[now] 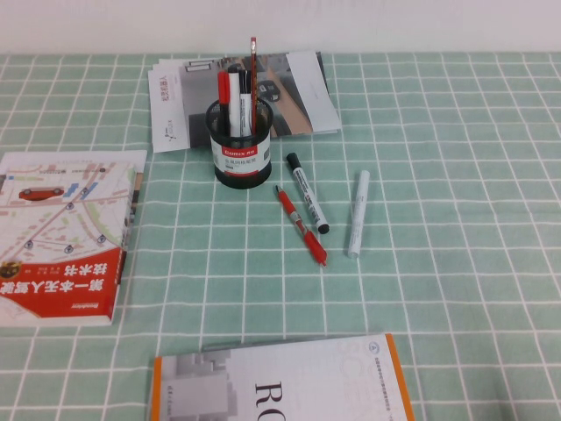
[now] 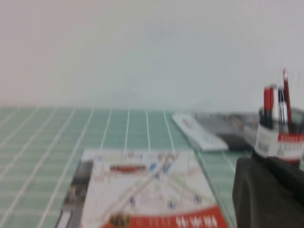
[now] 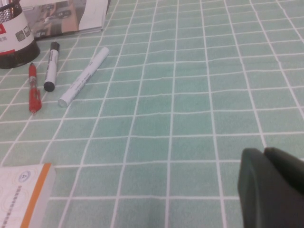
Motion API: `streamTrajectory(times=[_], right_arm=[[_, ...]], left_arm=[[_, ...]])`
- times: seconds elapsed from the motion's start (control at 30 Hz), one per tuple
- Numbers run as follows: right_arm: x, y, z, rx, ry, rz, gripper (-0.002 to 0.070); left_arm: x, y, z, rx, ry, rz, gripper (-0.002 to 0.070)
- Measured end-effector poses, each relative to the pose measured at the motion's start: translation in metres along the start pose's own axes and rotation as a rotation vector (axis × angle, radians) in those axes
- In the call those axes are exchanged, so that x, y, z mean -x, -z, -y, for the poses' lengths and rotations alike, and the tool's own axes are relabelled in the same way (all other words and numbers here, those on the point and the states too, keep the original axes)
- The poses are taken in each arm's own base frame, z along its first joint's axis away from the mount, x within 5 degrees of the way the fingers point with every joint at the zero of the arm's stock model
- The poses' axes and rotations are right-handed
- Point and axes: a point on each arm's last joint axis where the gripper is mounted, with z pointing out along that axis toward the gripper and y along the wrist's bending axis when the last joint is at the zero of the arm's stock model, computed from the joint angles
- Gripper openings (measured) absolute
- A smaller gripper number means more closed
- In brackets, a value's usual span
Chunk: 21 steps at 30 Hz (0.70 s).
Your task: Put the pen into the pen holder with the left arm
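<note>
Green-and-white checked cloth [image 1: 456,132] covers the table, and we list what lies on it from left to right. Item one: a red-and-white book [image 1: 66,232], lying flat directly ahead of the left gripper [image 2: 266,187], which appears only in its own wrist view as a dark mass, closed and holding nothing. Item two: a fan of magazines [image 1: 298,88], further out from that gripper than the book. Item three: the pen holder [image 1: 241,162], upright in front of the magazines, beyond the book's far corner as seen from the left gripper. Item four: the pen [image 1: 223,90], which we take to be the red-capped, black-barrelled one standing nearly upright inside the holder, long axis vertical, beside a taller thin red stick [image 1: 252,66]. On that reading the task looks done. Items five to seven lie loose on the cloth on the holder's far side from the left gripper: an all-red pen [image 1: 302,226], a black-capped marker [image 1: 307,193] and a white marker [image 1: 358,213]. Each runs roughly away from the robot, the first two slanted. Item eight: an orange-edged book [image 1: 280,386] at the near edge. Item nine: the right gripper [image 3: 266,183], over bare cloth well apart from the pens, its two dark halves meeting with no gap. We judge the left arm the nearer to the holder. The high view shows no gripper but the tip of the right one. Only the left wrist view shows the holder's contents side-on.
</note>
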Motion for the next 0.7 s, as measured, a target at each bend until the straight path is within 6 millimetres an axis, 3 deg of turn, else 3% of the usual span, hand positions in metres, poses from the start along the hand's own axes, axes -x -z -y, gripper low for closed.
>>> streamTrajectory(times=[0.4,0.7], right_arm=[[0.0,0.0,0.0,0.0,0.0,0.0,-0.002],[0.0,0.0,0.0,0.0,0.0,0.0,-0.002]], left_arm=[[-0.031,0.005,-0.001,0.01,0.015,-0.343,0.0],[-0.032,0.006,-0.001,0.013,0.017,-0.366,0.0]])
